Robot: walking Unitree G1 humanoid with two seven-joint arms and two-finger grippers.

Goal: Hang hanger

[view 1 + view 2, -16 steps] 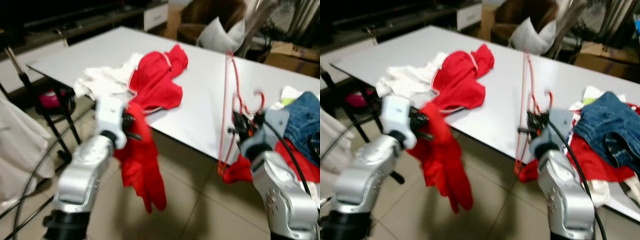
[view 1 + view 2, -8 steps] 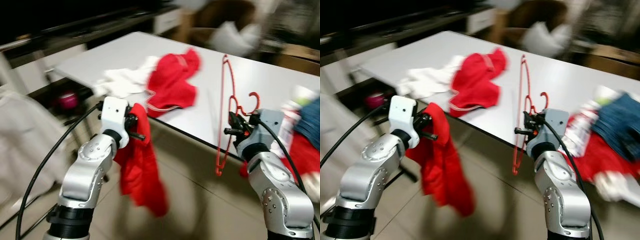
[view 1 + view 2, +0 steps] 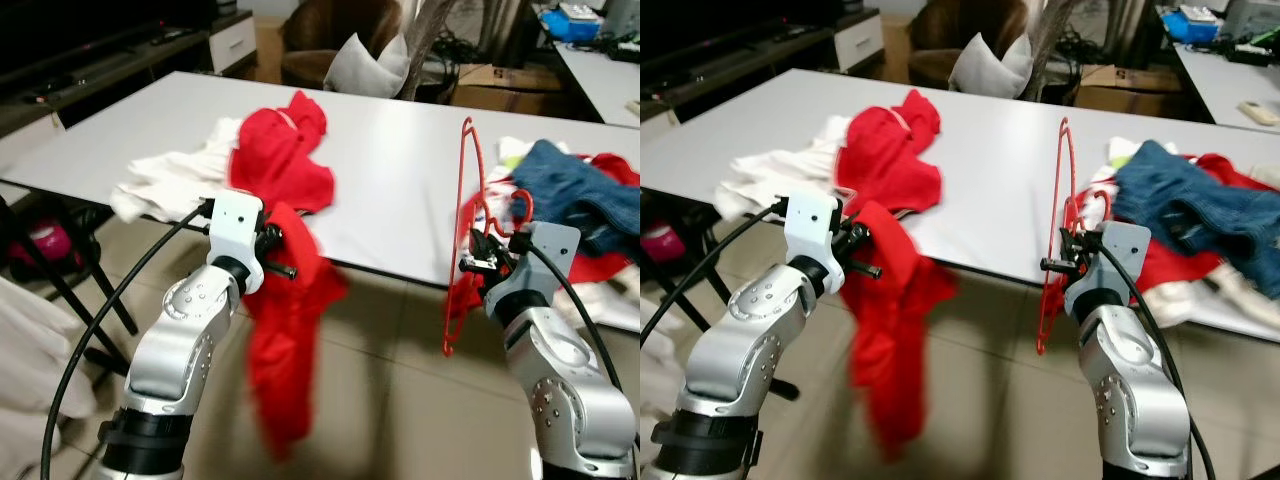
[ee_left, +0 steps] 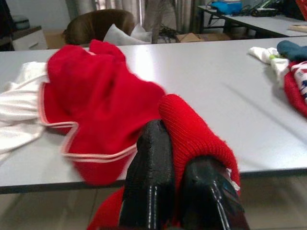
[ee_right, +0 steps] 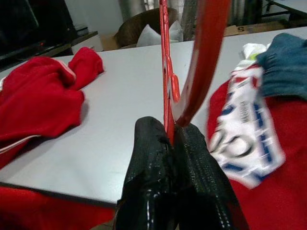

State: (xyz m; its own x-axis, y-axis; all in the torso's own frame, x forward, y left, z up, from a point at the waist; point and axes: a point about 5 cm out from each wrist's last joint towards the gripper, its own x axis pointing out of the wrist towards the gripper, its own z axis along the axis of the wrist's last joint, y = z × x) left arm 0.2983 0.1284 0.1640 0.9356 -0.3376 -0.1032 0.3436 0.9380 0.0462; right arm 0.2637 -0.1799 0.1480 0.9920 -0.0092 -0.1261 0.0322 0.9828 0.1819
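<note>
My right gripper is shut on a red plastic hanger, which stands nearly upright in front of the table's near edge; its hook curls beside the gripper. The right wrist view shows the fingers pinching the hanger at its neck. My left gripper is shut on a red knit garment that hangs down over the floor. The garment drapes over the left fingers in the left wrist view.
A white table spans the view ahead. On it lie a red top over white cloth at the left, and blue jeans with other clothes at the right. A brown chair with a white pillow stands behind.
The camera has swung, so the table sits differently in view. Both grippers keep their hold. The hanging red garment has swayed.
</note>
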